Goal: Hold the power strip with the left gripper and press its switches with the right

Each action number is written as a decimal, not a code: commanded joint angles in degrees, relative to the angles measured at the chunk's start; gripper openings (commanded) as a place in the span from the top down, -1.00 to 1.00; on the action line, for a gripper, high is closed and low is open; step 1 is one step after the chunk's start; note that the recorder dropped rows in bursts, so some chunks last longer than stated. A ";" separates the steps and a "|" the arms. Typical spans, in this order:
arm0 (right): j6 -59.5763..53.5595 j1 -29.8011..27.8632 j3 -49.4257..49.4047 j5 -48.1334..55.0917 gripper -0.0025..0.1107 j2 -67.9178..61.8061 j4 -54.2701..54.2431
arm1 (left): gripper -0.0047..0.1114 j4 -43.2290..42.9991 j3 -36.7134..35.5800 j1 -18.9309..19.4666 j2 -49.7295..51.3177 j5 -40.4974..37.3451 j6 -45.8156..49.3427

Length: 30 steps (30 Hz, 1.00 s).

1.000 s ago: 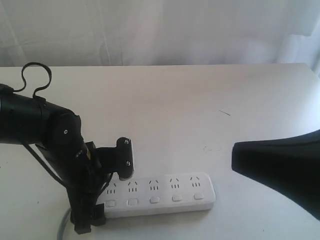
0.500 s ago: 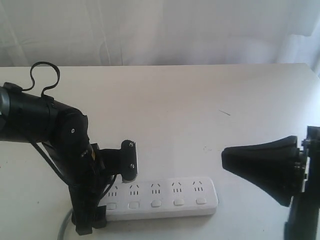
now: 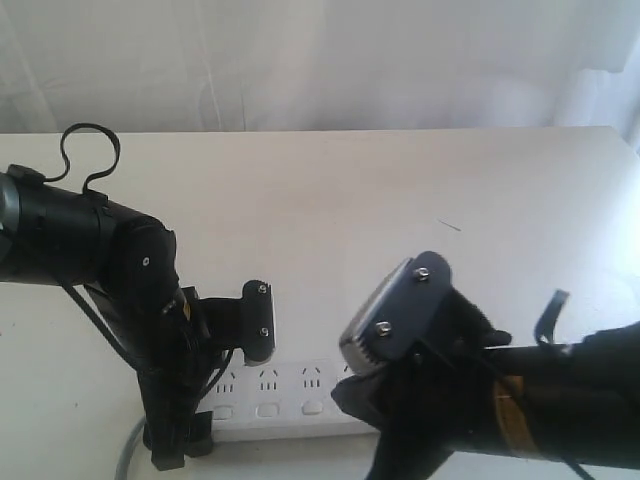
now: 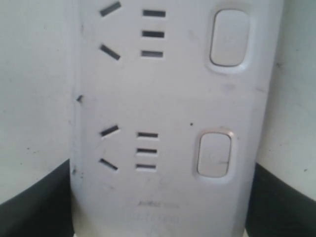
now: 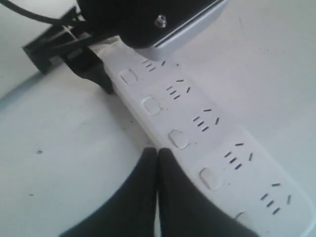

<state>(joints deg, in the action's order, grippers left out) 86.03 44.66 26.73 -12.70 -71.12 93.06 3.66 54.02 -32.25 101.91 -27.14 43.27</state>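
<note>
The white power strip [image 3: 285, 392] lies near the table's front edge, its grey cord [image 3: 126, 455] leaving at the left. My left gripper [image 3: 218, 385] straddles its left end. In the left wrist view both black fingers [image 4: 37, 197] press against the strip's [image 4: 168, 98] long sides, so the left gripper [image 4: 160, 197] is shut on it. Two switches [image 4: 214, 154] show there. My right gripper [image 5: 157, 150] is shut with nothing in it, its tips over the strip's [image 5: 197, 128] near edge beside the third switch [image 5: 178, 138]. The right arm [image 3: 480, 390] hides the strip's right half.
The white table [image 3: 380, 190] runs back to a white curtain [image 3: 320, 60]. A small dark mark [image 3: 450, 225] lies on the table at the right. The left arm's looped cable [image 3: 88, 150] stands above it.
The right arm has swung in from the right and now covers the strip's right half. The left arm shifted slightly right with the strip, then kept still.
</note>
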 commanded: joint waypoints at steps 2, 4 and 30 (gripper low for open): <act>-0.83 7.10 5.32 13.80 0.96 -7.75 -5.99 | 0.91 0.14 -1.23 -0.69 2.45 -2.93 0.14; -0.83 8.22 6.57 17.36 0.96 -10.12 -5.99 | 0.91 0.14 -1.23 -0.69 2.45 -3.08 0.14; 6.88 9.01 9.18 20.35 0.96 -16.86 -0.62 | 0.91 0.41 -1.23 -0.69 2.45 -0.90 0.28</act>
<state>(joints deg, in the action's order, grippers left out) 92.48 53.57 35.61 7.87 -86.34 91.88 3.57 54.23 -32.27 101.91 -27.31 43.27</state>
